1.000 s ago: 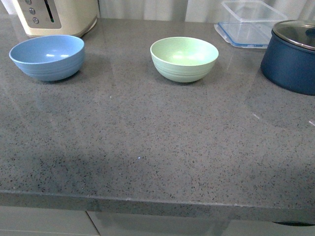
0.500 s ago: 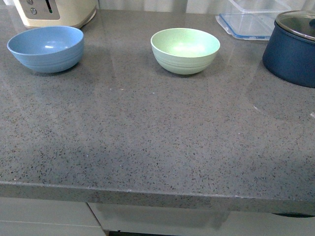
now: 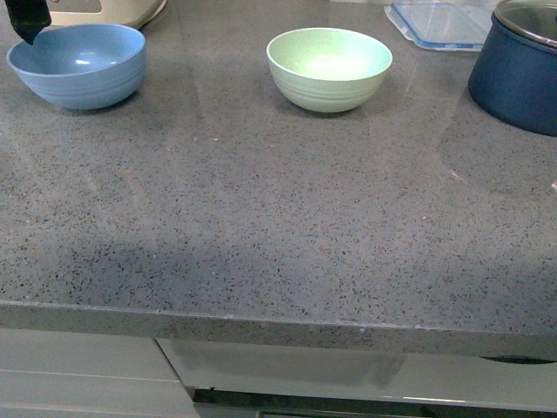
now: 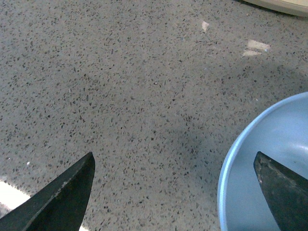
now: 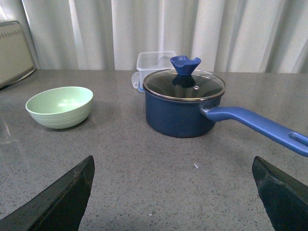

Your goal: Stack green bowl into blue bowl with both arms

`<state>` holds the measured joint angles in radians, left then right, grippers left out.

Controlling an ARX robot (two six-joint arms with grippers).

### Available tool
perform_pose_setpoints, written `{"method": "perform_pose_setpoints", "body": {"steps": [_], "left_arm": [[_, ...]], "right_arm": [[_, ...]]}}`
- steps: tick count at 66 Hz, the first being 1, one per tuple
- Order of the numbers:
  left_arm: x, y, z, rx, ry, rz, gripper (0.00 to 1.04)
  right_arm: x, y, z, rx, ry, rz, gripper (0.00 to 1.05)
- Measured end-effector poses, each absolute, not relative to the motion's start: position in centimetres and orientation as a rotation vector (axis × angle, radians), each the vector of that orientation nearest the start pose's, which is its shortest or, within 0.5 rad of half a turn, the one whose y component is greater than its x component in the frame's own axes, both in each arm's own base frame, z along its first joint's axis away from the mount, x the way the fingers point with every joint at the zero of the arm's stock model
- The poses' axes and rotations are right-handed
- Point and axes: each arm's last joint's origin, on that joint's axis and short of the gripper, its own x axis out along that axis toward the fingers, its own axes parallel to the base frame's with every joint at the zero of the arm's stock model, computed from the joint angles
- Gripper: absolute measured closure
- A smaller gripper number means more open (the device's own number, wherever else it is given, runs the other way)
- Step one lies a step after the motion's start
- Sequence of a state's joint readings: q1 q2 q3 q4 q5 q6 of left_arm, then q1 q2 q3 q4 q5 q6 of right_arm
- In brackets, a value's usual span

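My left end effector (image 4: 173,161) spread astride blue bowl (image 3: 77,65) rim | right end effector (image 5: 173,163) spread, empty | green bowl (image 3: 329,68) well apart, unstacked

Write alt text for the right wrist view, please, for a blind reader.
The green bowl and a dark blue lidded saucepan stand apart on a grey counter, a clear container behind the saucepan. The open right gripper frames the foreground.
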<state>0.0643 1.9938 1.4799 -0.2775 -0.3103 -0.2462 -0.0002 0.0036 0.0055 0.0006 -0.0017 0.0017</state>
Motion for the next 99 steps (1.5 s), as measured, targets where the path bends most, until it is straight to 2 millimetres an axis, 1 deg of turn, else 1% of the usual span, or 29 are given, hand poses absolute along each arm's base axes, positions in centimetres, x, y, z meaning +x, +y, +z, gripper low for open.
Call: {"method": "perform_pose_setpoints", "body": {"steps": [8, 17, 30, 32, 33, 39, 40, 43, 47, 50, 57, 60, 64, 68, 73, 84, 94, 99], "left_arm": [[44.6, 3.5, 19.8, -0.139, 0.761, 0.447, 0.07], [45.5, 2.8, 19.0, -0.144, 0.784, 0.430, 0.07], [46.0, 1.9, 18.3, -0.146, 0.819, 0.393, 0.08], [46.1, 1.8, 18.3, -0.138, 0.821, 0.392, 0.11], [46.2, 1.8, 18.2, -0.132, 0.829, 0.391, 0.14], [46.4, 1.7, 18.0, -0.098, 0.851, 0.363, 0.27], [46.5, 1.7, 18.0, -0.088, 0.857, 0.362, 0.30], [46.6, 1.7, 18.0, -0.071, 0.868, 0.356, 0.36], [46.9, 1.8, 17.8, -0.048, 0.883, 0.336, 0.46], [47.1, 1.9, 17.9, -0.036, 0.889, 0.328, 0.52], [47.5, 2.1, 18.5, -0.023, 0.896, 0.299, 0.76], [47.5, 2.2, 18.7, -0.025, 0.895, 0.293, 0.81], [47.6, 2.2, 19.2, -0.034, 0.881, 0.278, 0.91], [47.7, 2.2, 19.6, -0.039, 0.870, 0.270, 0.96], [47.7, 2.2, 19.9, -0.035, 0.867, 0.264, 0.98], [47.7, 1.7, 20.2, -0.040, 0.865, 0.234, 0.98], [47.9, 0.0, 20.9, -0.040, 0.856, 0.184, 0.99], [48.1, -1.4, 21.7, -0.041, 0.841, 0.153, 0.99]], "right_arm": [[9.8, 0.0, 16.5, 0.002, -0.002, 0.002, 0.10], [9.8, 0.0, 16.5, 0.002, -0.002, 0.002, 0.10], [9.8, 0.0, 16.5, 0.002, -0.002, 0.002, 0.10], [9.8, 0.0, 16.5, 0.002, -0.002, 0.002, 0.10], [9.8, 0.0, 16.5, 0.002, -0.002, 0.002, 0.10], [9.8, 0.0, 16.5, 0.002, -0.002, 0.002, 0.10], [9.8, 0.0, 16.5, 0.002, -0.002, 0.002, 0.10], [9.8, 0.0, 16.5, 0.002, -0.002, 0.002, 0.10], [9.8, 0.0, 16.5, 0.002, -0.002, 0.002, 0.10], [9.8, 0.0, 16.5, 0.002, -0.002, 0.002, 0.10], [9.8, 0.0, 16.5, 0.002, -0.002, 0.002, 0.10], [9.8, 0.0, 16.5, 0.002, -0.002, 0.002, 0.10], [9.8, 0.0, 16.5, 0.002, -0.002, 0.002, 0.10], [9.8, 0.0, 16.5, 0.002, -0.002, 0.002, 0.10], [9.8, 0.0, 16.5, 0.002, -0.002, 0.002, 0.10], [9.8, 0.0, 16.5, 0.002, -0.002, 0.002, 0.10], [9.8, 0.0, 16.5, 0.002, -0.002, 0.002, 0.10], [9.8, 0.0, 16.5, 0.002, -0.002, 0.002, 0.10]]}}
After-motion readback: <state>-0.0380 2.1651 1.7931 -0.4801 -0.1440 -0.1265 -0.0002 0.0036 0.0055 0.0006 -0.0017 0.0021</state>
